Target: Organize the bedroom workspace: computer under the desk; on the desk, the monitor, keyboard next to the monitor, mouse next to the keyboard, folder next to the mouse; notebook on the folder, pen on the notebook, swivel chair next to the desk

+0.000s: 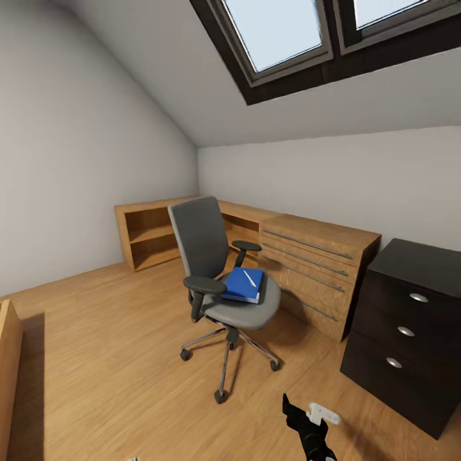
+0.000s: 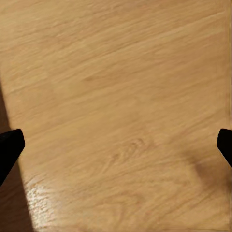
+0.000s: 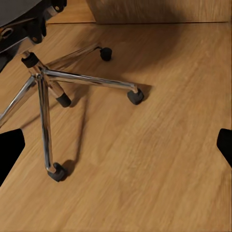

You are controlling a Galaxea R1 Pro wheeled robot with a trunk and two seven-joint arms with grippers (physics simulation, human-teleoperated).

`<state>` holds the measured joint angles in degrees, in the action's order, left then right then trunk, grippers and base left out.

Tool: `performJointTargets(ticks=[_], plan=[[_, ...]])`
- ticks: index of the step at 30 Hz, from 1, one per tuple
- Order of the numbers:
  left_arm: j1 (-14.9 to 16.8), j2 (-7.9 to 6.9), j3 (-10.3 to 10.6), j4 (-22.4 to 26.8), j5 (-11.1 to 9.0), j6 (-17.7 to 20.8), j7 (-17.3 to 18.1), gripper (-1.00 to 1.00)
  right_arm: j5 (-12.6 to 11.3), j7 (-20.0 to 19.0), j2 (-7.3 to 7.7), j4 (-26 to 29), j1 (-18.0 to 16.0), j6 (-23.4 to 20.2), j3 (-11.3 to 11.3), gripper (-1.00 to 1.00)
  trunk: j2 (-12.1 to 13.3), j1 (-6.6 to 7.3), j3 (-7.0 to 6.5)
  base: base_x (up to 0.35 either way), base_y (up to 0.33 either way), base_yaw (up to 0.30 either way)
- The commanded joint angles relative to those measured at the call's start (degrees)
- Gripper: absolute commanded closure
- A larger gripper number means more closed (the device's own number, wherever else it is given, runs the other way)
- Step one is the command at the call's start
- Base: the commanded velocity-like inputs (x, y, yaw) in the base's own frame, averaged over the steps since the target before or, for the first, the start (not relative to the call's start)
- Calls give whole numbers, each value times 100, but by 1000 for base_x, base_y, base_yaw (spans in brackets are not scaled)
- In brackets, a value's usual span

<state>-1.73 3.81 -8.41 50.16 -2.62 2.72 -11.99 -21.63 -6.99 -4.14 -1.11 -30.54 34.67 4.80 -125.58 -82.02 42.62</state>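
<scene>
- The right gripper [image 1: 312, 428] shows low in the head view as a dark arm end just above the wooden floor [image 1: 115, 333]; in the right wrist view its two black fingertips [image 3: 9, 147] sit at opposite edges of the picture, so the jaws stand wide apart with nothing between them
- The left gripper [image 2: 116, 145] is likewise spread wide; its fingertips [image 2: 8, 145] frame bare floor planks [image 2: 121, 87], and nothing is held
- Just ahead of the right gripper, the right wrist view shows the chrome star base [image 3: 46, 92] of the swivel chair [image 1: 221, 275]; black casters [image 3: 136, 96] rest on the floor, one [image 3: 57, 172] nearest the gripper, others further off
- Beyond the right gripper and a little to its left, the swivel chair stands in the open floor, grey backrest upright, seat facing roughly toward the robot's right
- On the chair's seat lies a blue stack; the top is the blue notebook [image 1: 243, 283], with the pen [image 1: 250, 278] lying across it; the folder beneath cannot be told apart from the notebook
- Behind the chair, further from the gripper, a low wooden drawer unit [image 1: 317, 269] and an open wooden shelf unit [image 1: 150, 234] run along the far wall
- To the right of the gripper and further on, a black drawer cabinet [image 1: 410, 326] with round silver knobs stands beside the wooden drawers
- Farthest off, a skylight window [image 1: 288, 32] is set in the sloped ceiling
</scene>
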Motion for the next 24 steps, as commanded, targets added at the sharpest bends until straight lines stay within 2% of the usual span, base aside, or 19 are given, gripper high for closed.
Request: performJointTargets(ticks=[1, 7, 14, 18, 24], plan=[[-3, 4, -5, -8, -28, 26, -6, -100, -36, -61, -3, -12, -6, 20, 47, -100, 39, 23, -13, 0, 0, -264], [-3, -10, -4, -127, -29, 4, 3, -100, -10, -72, -8, -13, -4, 22, 26, -100, 280, 155, -121, 0, 0, -268], [-3, -18, -11, -123, -36, -7, 4, -100, 342, -70, -8, -20, 1, 18, 21, -100, 560, 309, -247, -1, 0, -272], [-3, -19, -12, -124, -37, -8, 4, -100, 434, -66, -10, -21, 18, 14, 21, -100, 721, 397, -317, -187, 0, -248], [-3, -18, -12, -129, -37, -8, 4, -100, 455, -70, -9, -21, 22, -3, 25, -100, 961, 528, -422, -301, 0, -77]])
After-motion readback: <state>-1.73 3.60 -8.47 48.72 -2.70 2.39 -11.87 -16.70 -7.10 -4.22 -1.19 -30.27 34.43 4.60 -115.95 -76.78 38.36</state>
